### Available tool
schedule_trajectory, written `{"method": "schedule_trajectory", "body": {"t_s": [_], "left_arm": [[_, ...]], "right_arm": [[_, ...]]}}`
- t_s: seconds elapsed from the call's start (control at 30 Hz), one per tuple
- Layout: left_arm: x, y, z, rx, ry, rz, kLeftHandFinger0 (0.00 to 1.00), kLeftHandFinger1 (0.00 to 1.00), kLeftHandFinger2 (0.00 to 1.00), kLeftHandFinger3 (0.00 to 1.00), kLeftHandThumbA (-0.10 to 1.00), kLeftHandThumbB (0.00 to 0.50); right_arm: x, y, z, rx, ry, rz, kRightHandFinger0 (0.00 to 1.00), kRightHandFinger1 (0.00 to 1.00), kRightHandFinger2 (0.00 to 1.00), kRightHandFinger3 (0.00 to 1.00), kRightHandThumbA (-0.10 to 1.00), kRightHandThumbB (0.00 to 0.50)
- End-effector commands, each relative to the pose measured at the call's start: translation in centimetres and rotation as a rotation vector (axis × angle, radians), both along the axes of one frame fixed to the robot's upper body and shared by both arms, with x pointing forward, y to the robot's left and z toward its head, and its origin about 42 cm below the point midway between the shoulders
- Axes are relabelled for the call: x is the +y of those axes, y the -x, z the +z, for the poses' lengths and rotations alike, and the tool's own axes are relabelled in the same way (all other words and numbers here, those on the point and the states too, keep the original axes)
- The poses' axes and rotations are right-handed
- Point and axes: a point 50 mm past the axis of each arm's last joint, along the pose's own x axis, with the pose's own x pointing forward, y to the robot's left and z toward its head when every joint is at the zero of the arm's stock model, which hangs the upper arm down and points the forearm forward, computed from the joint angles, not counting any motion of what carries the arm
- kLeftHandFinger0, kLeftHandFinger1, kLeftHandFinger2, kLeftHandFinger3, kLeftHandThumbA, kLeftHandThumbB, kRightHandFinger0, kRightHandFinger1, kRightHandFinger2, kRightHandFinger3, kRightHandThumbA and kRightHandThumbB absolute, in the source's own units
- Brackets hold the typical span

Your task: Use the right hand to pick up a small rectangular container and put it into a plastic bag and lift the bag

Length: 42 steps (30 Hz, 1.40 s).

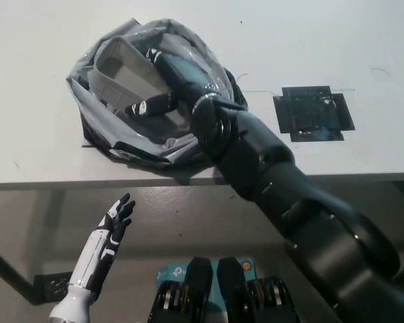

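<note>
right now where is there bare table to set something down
Bare white table left of the crinkled grey plastic bag, and right of the black tape patch. Crowded inside the bag, where the black right hand holds the grey rectangular container.

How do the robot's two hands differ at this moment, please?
The right hand is black and reaches into the plastic bag on the table, shut on the container; the left hand is white with dark fingers, open, holding nothing, below the table's edge.
</note>
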Motion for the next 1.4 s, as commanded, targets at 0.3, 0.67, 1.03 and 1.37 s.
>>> {"method": "schedule_trajectory", "body": {"t_s": [0.3,0.67,1.03,1.37], "left_arm": [[0.1,-0.9,1.8,-0.072,-0.017,-0.027,1.0,1.0,1.0,1.0,1.0,0.212],[0.0,-0.8,1.6,-0.084,-0.018,-0.035,1.0,1.0,1.0,1.0,1.0,0.216],[0.0,-0.9,1.6,-0.099,-0.023,-0.045,1.0,1.0,1.0,1.0,1.0,0.222],[-0.1,-0.9,1.6,-0.092,-0.024,-0.039,1.0,1.0,1.0,1.0,1.0,0.228]], "right_arm": [[0.8,-1.0,6.3,-0.079,0.166,0.048,1.0,1.0,1.0,1.0,0.94,0.5],[1.3,0.1,13.4,-0.264,0.018,0.093,1.0,1.0,1.0,1.0,0.95,0.5],[-2.2,1.0,19.2,-0.521,-0.138,0.036,1.0,1.0,1.0,1.0,0.92,0.489],[-8.3,-3.1,13.7,-0.346,-0.07,-0.175,1.0,1.0,1.0,1.0,0.94,0.498]]}}
